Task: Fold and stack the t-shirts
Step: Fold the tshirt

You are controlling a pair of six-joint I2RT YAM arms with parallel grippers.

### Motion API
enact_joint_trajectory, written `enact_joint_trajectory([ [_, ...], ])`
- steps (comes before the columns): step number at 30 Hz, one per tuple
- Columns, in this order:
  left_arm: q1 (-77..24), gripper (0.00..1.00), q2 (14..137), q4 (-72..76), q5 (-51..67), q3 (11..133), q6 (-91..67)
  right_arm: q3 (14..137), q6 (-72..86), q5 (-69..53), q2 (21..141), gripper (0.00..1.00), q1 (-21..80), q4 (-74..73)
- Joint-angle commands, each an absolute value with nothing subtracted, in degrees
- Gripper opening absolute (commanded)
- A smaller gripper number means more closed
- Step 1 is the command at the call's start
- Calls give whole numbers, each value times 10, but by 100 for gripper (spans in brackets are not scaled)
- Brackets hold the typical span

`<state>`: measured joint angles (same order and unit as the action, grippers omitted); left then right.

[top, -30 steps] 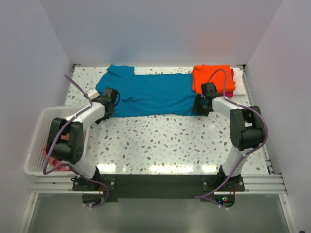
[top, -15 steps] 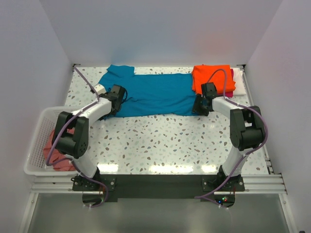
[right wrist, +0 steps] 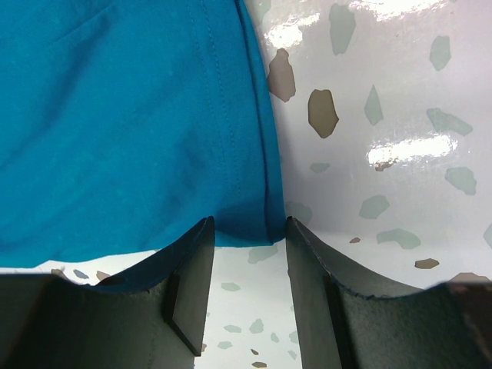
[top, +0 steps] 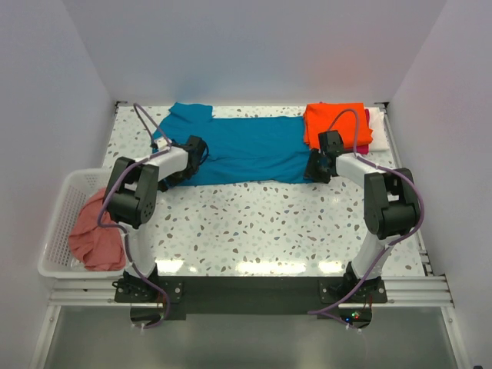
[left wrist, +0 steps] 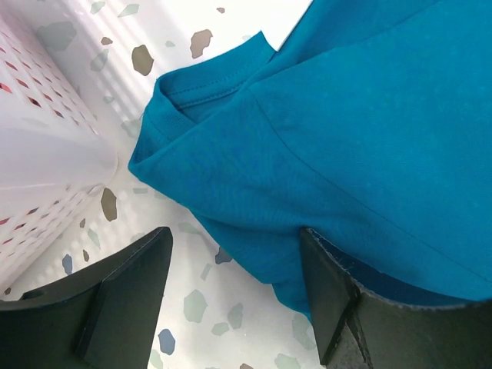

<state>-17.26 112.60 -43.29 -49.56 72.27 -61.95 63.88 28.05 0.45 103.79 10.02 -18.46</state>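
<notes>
The teal-blue t-shirt (top: 242,150) lies spread flat across the back of the table. My left gripper (top: 195,152) is open at its near left edge. In the left wrist view the gripper (left wrist: 234,288) straddles the shirt's folded edge (left wrist: 307,154), and the right finger (left wrist: 330,296) touches the cloth. My right gripper (top: 317,166) is open at the shirt's near right corner. In the right wrist view the gripper (right wrist: 247,269) has the hem corner (right wrist: 246,207) at its tips. The folded orange t-shirt (top: 334,123) lies on a magenta one (top: 362,147) at the back right. The salmon-pink t-shirt (top: 96,231) is in the basket.
The white lattice basket (top: 55,223) stands at the left table edge, close to the left arm; its wall shows in the left wrist view (left wrist: 46,161). A pale folded cloth (top: 377,134) lies beside the orange stack. White walls enclose the table on three sides.
My left gripper has turned a little, still near the shirt's left sleeve area. The arm now covers less of the basket. The right arm has not moved.
</notes>
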Motion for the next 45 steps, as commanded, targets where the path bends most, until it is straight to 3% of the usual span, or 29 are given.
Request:
enact_joint_trajectory([
  [1, -164, 73, 1137, -452, -522, 741, -646, 649, 279, 1, 1028, 46, 102, -176],
  [7, -151, 68, 1150, -428, -506, 740, -621, 655, 280, 1, 1041, 41, 102, -174],
  [10, -149, 59, 1159, -425, -500, 747, -612, 654, 277, 1, 1045, 35, 102, -178],
  [13, -149, 45, 1165, -421, -490, 750, -603, 660, 276, 1, 1049, 24, 102, -185],
  [17, -149, 17, 1143, -404, -472, 739, -583, 665, 273, 1, 1044, 5, 102, -192],
  [21, -149, 1, 1108, -382, -451, 717, -552, 664, 272, -11, 1033, 0, 103, -196],
  [34, -158, 0, 1013, -360, -407, 645, -531, 610, 265, -3, 947, 0, 92, -221],
  [35, -158, 0, 1011, -359, -407, 642, -531, 608, 265, -4, 946, 8, 93, -221],
  [37, -157, 0, 1008, -353, -403, 633, -526, 607, 265, -10, 947, 13, 92, -218],
  [41, -158, 0, 1005, -346, -399, 626, -526, 613, 269, -16, 957, 52, 95, -211],
  [45, -158, 0, 1006, -346, -398, 628, -525, 623, 276, -11, 969, 62, 106, -210],
])
